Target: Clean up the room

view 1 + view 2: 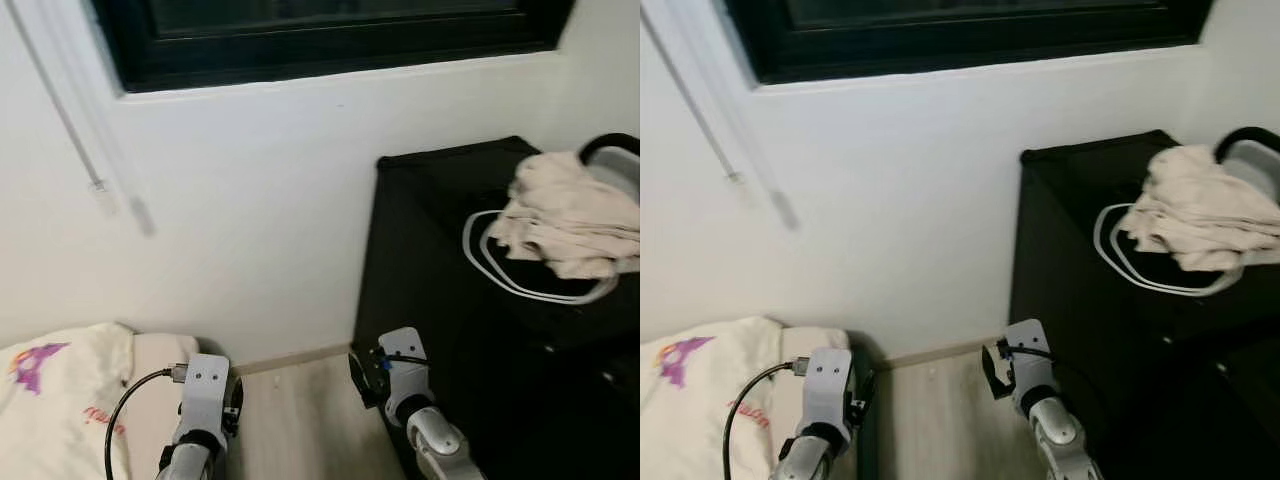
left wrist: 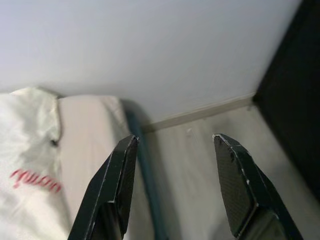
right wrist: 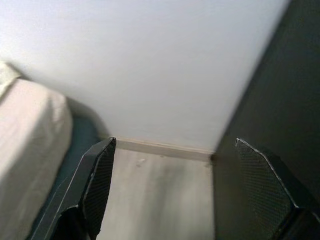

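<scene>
cloth (image 1: pixel 570 212), beige and crumpled, lies on top of our black cabinet (image 1: pixel 440 260) at the right, over a white cord loop (image 1: pixel 500 268). we hold both arms low above the floor (image 2: pixel 200 160): left gripper (image 2: pixel 172 150) spread, nothing between; right gripper (image 3: pixel 175 170) spread too. bedding (image 1: pixel 60 400) sits at our left.

Both my silver arms reach forward and low, side by side and well apart. My left wrist (image 1: pixel 205 395) carries a black cable that loops out from its outer side. My left gripper (image 2: pixel 175 187) has its two black fingers (image 2: pixel 116 190) spread wide, with nothing between them. My right wrist (image 1: pixel 403 370) sits level with the left one, a thin black wire running across its top. My right gripper (image 3: pixel 187 192) is also spread wide and empty, wider than the left.
</scene>
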{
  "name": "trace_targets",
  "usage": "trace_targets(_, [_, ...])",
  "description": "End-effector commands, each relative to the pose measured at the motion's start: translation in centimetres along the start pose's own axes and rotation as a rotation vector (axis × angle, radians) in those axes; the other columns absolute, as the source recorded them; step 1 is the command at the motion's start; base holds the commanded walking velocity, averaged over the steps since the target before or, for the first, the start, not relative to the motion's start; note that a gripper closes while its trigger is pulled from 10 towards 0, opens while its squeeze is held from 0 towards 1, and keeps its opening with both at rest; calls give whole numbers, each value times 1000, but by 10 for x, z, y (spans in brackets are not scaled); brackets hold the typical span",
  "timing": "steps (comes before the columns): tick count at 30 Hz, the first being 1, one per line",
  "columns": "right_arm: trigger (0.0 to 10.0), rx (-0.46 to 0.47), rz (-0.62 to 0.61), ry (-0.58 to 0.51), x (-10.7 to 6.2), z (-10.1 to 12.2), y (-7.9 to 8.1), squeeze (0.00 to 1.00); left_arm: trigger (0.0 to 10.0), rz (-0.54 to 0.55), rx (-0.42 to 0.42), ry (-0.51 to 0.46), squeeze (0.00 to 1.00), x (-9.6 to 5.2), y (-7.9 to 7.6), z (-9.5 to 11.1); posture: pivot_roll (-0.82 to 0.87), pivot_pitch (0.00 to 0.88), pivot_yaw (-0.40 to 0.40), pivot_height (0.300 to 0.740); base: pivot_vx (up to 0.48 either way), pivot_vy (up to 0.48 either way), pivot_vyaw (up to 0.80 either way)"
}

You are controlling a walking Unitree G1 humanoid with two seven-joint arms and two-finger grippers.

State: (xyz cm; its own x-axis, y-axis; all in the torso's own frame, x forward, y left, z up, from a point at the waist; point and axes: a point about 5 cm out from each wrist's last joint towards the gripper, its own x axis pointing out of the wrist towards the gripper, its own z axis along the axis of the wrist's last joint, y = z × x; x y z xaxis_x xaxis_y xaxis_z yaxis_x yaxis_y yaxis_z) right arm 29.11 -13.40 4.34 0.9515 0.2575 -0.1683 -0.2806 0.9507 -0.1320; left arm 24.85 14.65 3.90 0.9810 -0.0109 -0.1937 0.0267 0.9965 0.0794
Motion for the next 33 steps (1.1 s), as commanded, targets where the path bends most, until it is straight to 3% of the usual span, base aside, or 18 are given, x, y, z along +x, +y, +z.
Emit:
trace_targets(1, [10000, 1, -6, 9, -1, -2, -1, 0, 10000, -11, 16, 27, 0, -3, 0, -7, -9, 110, 26, 740, 0, 0, 800])
trace_targets(3, [10000, 3, -9, 9, -1, -2, -1, 0, 10000, -12, 16, 27, 0, -3, 0, -7, -9, 109, 28, 740, 0, 0, 788])
trace_targets(4, [10000, 46, -29, 17, -2, -4, -2, 0, 10000, -14, 14, 27, 0, -3, 0, -7, -9, 110, 30, 740, 0, 0, 0])
trace_targets(15, [10000, 52, -32, 9, -2, -4, -2, 0, 10000, -36, 30, 12, 0, -2, -2, -4, -10, 116, 38, 740, 0, 0, 0])
trace_targets(25, [10000, 55, -34, 12, -4, -4, -3, 0, 10000, -40, 27, 13, 0, -1, -4, -4, -12, 122, 38, 740, 0, -402, 0])
trace_targets(33, [10000, 52, -31, 17, -4, -5, -3, 0, 10000, -26, 3, 32, 0, -1, -4, -5, -13, 124, 34, 740, 0, 0, 0])
